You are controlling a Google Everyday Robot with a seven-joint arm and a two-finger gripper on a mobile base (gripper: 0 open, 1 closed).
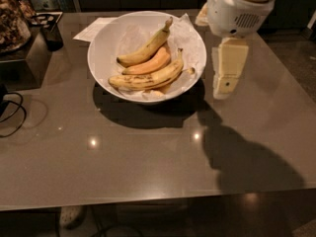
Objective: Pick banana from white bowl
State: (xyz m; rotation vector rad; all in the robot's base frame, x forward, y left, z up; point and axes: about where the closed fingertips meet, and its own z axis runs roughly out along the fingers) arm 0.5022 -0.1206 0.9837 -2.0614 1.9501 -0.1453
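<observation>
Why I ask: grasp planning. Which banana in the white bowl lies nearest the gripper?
The brown-speckled pale-yellow banana, frontmost; the orange banana and yellow banana lie behind. Gripper hangs right of bowl.

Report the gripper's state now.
Gripper: beside the white bowl, over the table; no banana in it; open or closed cannot be told.

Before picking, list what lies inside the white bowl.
Inside the white bowl: crumpled paper, the speckled banana in front, an orange-tinted banana and a cleaner yellow one behind it. Its bottom beneath them is covered. The pincer hangs right of the bowl.
</observation>
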